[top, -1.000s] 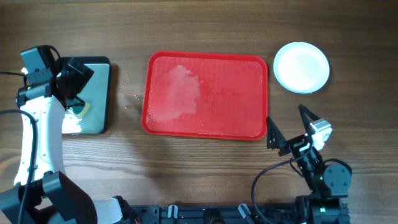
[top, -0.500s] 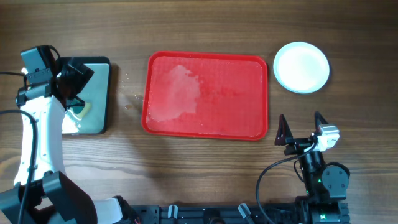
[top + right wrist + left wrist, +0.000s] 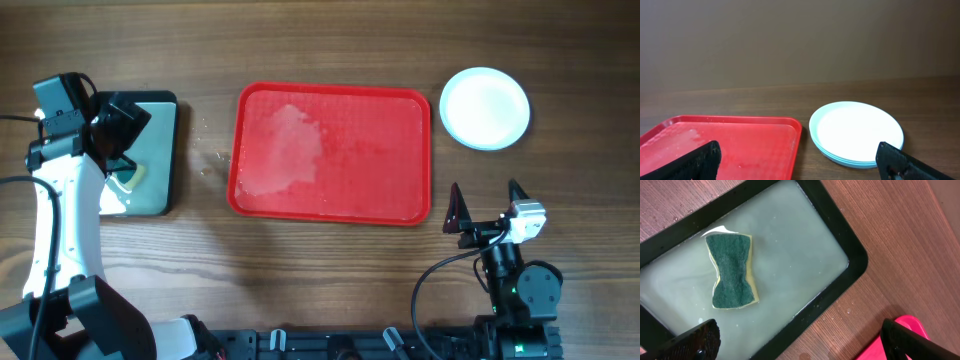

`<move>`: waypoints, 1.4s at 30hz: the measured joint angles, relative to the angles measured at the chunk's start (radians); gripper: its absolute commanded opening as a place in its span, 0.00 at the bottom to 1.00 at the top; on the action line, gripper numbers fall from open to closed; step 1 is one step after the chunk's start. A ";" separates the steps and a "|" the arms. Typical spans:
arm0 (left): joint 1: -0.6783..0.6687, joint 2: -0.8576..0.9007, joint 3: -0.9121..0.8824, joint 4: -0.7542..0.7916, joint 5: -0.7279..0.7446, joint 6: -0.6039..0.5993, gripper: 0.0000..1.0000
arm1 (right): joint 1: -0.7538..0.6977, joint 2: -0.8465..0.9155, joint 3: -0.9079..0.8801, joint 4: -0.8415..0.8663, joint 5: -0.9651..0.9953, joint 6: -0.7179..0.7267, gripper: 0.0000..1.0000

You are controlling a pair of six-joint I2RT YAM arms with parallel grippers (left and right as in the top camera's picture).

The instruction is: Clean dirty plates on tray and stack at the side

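The plates sit stacked on the table to the right of the red tray, the white one on top and aqua rims beneath; the stack also shows in the right wrist view. The tray holds no plates and has a wet patch on its left half; it also shows in the right wrist view. My right gripper is open and empty, near the table's front edge below the stack. My left gripper is open and empty over the dark water tray, above a green sponge.
The dark narrow tray with greenish water stands at the far left, the sponge lying in it. Water drops dot the wood between it and the red tray.
My right arm has shifted slightly to the right and turned to face the plates; it has held still for the last half second. The left arm has not moved.
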 measured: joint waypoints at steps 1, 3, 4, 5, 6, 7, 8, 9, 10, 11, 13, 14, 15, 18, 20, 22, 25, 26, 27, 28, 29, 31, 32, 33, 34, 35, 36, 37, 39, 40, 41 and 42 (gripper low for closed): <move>0.000 0.000 0.000 0.000 0.000 0.000 1.00 | 0.000 0.000 0.000 0.000 0.000 0.000 1.00; 0.000 0.000 0.000 0.000 0.000 0.000 1.00 | 0.000 0.000 0.000 0.000 0.000 0.000 1.00; 0.000 0.000 0.000 0.000 0.000 0.000 1.00 | 0.000 0.000 0.000 0.000 0.000 0.000 1.00; 0.000 0.000 0.000 0.000 0.000 0.000 1.00 | 0.000 0.000 0.000 0.000 0.000 0.000 1.00; 0.000 0.000 0.000 0.000 0.000 0.000 1.00 | 0.000 0.000 0.000 0.000 0.000 0.000 1.00; 0.000 0.000 0.000 0.000 0.000 0.000 1.00 | 0.000 0.000 0.000 0.000 0.000 0.000 1.00; 0.000 0.000 0.000 0.000 0.000 0.000 1.00 | 0.000 0.000 0.000 0.000 0.000 0.000 1.00; 0.000 0.000 0.000 0.000 0.000 0.000 1.00 | 0.000 0.000 0.000 0.000 0.000 0.000 1.00; 0.000 0.000 0.000 0.000 0.000 0.000 1.00 | 0.000 0.000 0.000 0.000 0.000 0.000 1.00; 0.000 0.000 0.000 0.000 0.000 0.000 1.00 | 0.000 0.000 0.000 0.000 0.000 0.000 1.00; 0.000 0.000 0.000 0.000 0.000 0.000 1.00 | 0.000 0.000 0.000 0.000 0.000 0.000 1.00; 0.000 0.000 0.000 -0.005 0.000 0.000 1.00 | 0.000 0.000 0.000 0.000 0.000 0.000 1.00; 0.000 0.000 0.000 -0.017 0.000 0.000 1.00 | 0.000 0.000 0.000 0.000 0.000 0.000 1.00; 0.000 0.000 0.001 -0.103 0.000 0.000 1.00 | 0.000 0.000 0.000 0.000 0.000 0.000 1.00; 0.000 -0.001 -0.001 -0.170 0.006 0.000 1.00 | 0.000 -0.001 0.000 0.000 0.000 0.000 1.00; -0.003 -0.013 -0.021 -0.171 0.023 0.000 1.00 | 0.000 -0.001 0.000 0.000 0.000 0.000 1.00; -0.031 -0.094 -0.121 -0.122 0.039 0.005 1.00 | 0.000 -0.001 0.000 0.000 0.000 0.000 1.00; -0.047 -0.136 -0.166 -0.089 0.048 0.017 1.00 | 0.000 -0.001 0.000 0.001 0.000 0.000 1.00; -0.062 -0.183 -0.213 -0.051 0.058 0.038 1.00 | 0.000 -0.002 0.000 0.000 0.000 0.000 1.00; -0.077 -0.238 -0.271 0.013 0.071 0.064 1.00 | 0.000 -0.003 0.000 0.001 0.000 0.000 1.00; -0.092 -0.304 -0.324 0.051 0.084 0.093 1.00 | 0.000 -0.003 0.000 0.000 0.000 0.000 1.00; -0.111 -0.460 -0.451 0.163 0.109 0.154 1.00 | 0.000 -0.003 0.000 0.000 0.000 0.000 1.00; -0.114 -0.536 -0.498 0.178 0.120 0.174 1.00 | 0.000 -0.003 0.000 0.000 0.000 0.000 1.00; -0.116 -0.604 -0.538 0.185 0.127 0.190 1.00 | 0.000 -0.003 0.000 0.000 0.000 0.000 1.00; -0.115 -0.668 -0.575 0.191 0.130 0.203 1.00 | 0.000 -0.003 0.000 0.000 0.000 0.000 1.00; -0.115 -0.725 -0.609 0.193 0.134 0.210 1.00 | 0.000 -0.003 0.000 0.000 0.000 0.000 1.00; -0.115 -0.776 -0.639 0.197 0.138 0.217 1.00 | 0.000 -0.003 0.000 0.000 0.000 0.000 1.00; -0.115 -0.822 -0.666 0.204 0.141 0.223 1.00 | 0.000 -0.003 0.000 0.000 0.000 0.000 1.00; -0.115 -0.876 -0.698 0.214 0.142 0.227 1.00 | 0.000 -0.003 0.000 0.000 0.000 -0.001 1.00; -0.115 -0.950 -0.732 0.224 0.145 0.232 1.00 | 0.000 -0.003 0.000 0.000 0.000 -0.001 1.00; -0.115 -0.997 -0.755 0.234 0.146 0.235 1.00 | 0.000 -0.003 0.000 0.000 0.000 -0.003 1.00; -0.115 -1.050 -0.778 0.243 0.149 0.241 1.00 | 0.000 -0.003 0.000 0.000 0.000 -0.004 1.00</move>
